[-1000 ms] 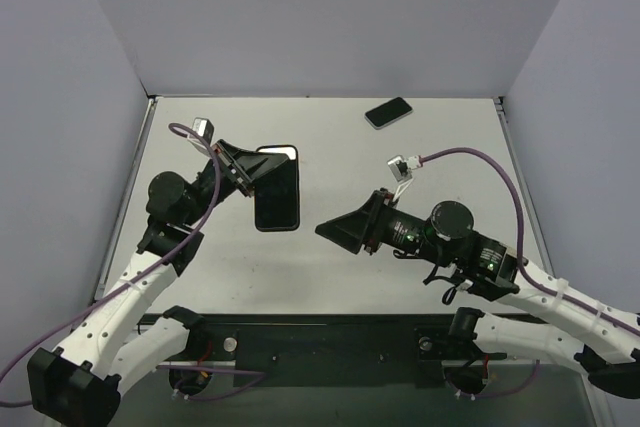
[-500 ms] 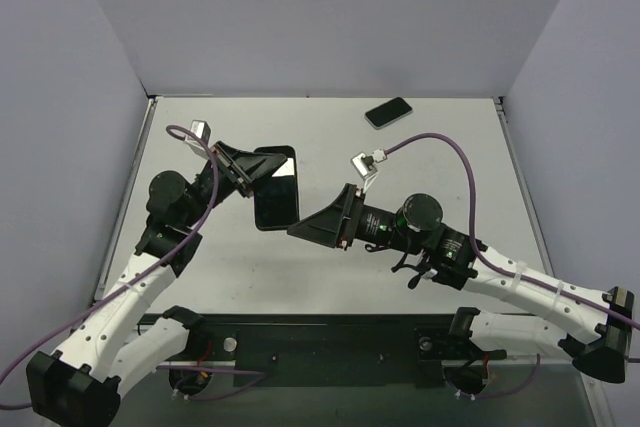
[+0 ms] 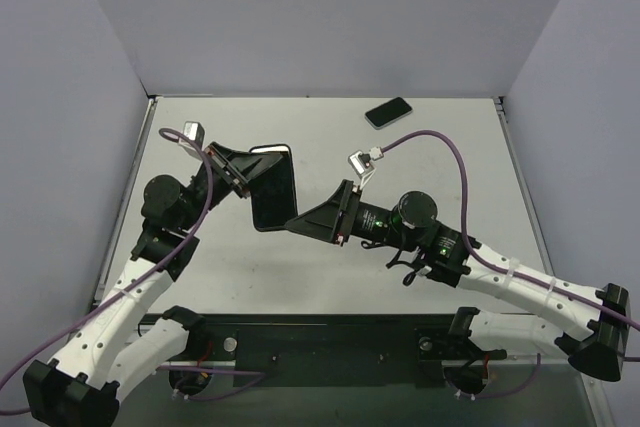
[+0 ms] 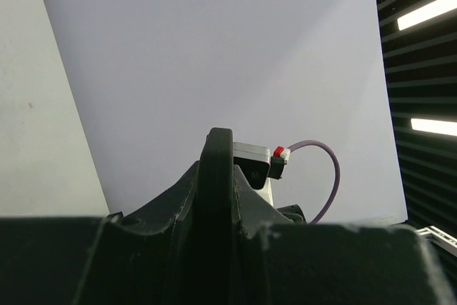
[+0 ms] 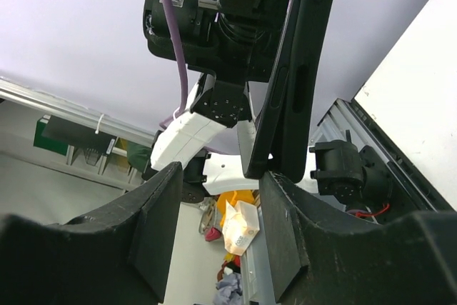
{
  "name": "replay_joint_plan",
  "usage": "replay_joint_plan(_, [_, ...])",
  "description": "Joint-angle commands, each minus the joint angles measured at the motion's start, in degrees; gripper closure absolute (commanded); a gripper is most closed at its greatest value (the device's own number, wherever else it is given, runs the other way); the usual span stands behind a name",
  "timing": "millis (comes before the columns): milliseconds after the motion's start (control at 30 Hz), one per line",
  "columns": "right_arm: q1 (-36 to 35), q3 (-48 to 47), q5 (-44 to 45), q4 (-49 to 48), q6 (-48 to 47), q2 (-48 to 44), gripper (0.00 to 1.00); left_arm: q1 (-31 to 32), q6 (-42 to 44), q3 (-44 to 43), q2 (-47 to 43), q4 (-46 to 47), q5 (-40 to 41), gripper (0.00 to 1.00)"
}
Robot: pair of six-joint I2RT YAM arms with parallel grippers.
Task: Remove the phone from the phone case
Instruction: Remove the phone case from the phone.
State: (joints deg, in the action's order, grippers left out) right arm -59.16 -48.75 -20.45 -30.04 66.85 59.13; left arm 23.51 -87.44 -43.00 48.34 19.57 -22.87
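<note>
Edges: the pale grey counter (image 3: 440, 162) meets lavender wall panels (image 3: 330, 17) on its left, far and right sides; a black rail (image 3: 330, 332) runs along the near side.
Open room: bare surface lies right of centre and under the raised arms.
Other things: a small black slab-shaped handset (image 3: 388, 112) lies flat near the far edge, well apart from both arms.
In the way: the two arms meet mid-counter, wrists close together.
Task's thing: the black rectangular phone case (image 3: 275, 192), with the glossy dark phone (image 3: 278, 169) in it, is lifted and tilted.
Left end effector (image 3: 243, 169): clamped on the case's left edge.
Right end effector (image 3: 300, 224): fingers (image 5: 153, 226) apart, just below the case's near right corner; I cannot tell whether they touch it.
</note>
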Motion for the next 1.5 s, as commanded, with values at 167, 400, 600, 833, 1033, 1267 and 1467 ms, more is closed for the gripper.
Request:
replay_joint_plan(167, [2.38, -6.96, 3.4, -0.19, -0.05, 5.37, 0.62, 3.74, 2.18, -4.54, -2.37, 0.04, -2.88, 1.0])
replay_joint_plan(400, [2.55, -6.97, 3.4, -7.3, 4.78, 9.51, 0.8, 4.88, 8.85, -4.81, -3.69, -2.61, -1.73, 1.0])
replay_joint_plan(600, [4.05, -4.43, 0.06, -14.51, 10.22, 8.98, 1.0, 4.01, 13.78, -4.28, -5.96, -6.03, -3.58, 0.38])
replay_joint_plan(833, [6.51, -1.71, -5.21, -16.79, 12.95, 3.81, 1.0, 1.54, 24.41, -7.27, -12.29, -19.46, 1.41, 0.18])
replay_joint_plan(1033, [9.23, 1.81, -5.83, -20.4, 15.94, 0.02, 1.0, 1.54, 25.22, -2.97, -17.57, -21.68, 3.37, 0.25])
replay_joint_plan(1267, [11.34, 2.96, -7.24, -26.2, 20.16, 0.63, 1.0, 1.63, 22.41, 0.81, -16.35, -15.81, -0.85, 0.16])
replay_joint_plan(1467, [11.78, 3.14, -7.42, -28.49, 21.65, 1.86, 1.0, 2.16, 18.1, 3.98, -14.76, -7.89, -4.72, 0.2])
